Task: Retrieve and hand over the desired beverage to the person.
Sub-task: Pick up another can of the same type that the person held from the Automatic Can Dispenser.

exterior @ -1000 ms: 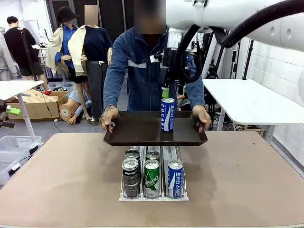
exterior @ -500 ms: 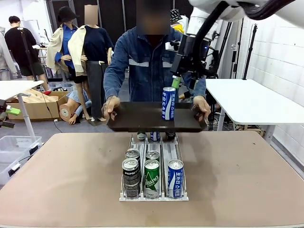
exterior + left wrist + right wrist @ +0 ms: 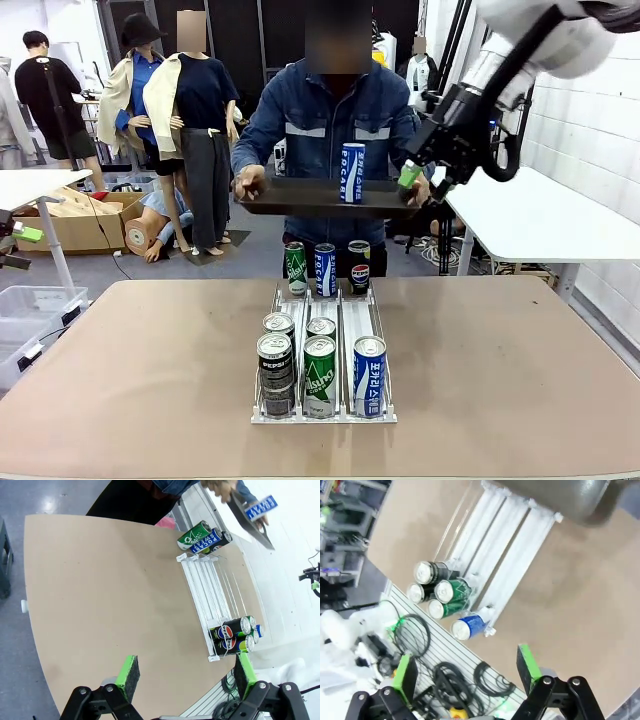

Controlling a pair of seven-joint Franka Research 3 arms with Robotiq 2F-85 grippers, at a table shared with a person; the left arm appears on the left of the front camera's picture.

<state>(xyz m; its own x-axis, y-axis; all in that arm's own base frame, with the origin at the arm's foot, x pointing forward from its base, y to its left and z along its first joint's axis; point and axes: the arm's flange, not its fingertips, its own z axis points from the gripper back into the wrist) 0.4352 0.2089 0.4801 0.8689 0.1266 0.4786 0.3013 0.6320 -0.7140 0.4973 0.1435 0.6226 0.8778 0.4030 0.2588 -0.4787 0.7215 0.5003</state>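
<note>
Blue-and-white beverage can (image 3: 352,172) stands upper centre on the dark flat tray (image 3: 300,197) the person (image 3: 330,110) holds; your right end effector (image 3: 422,182) beside it is spread, empty. Left wrist view: your left end effector (image 3: 185,675) is spread above the tan desk (image 3: 100,580). Right wrist view: fingers spread, nothing between them. Handover looks done.

POCARI stands on the blue can (image 3: 352,172) on the tray (image 3: 300,198), PEPSI on the front black can (image 3: 274,364).
</note>
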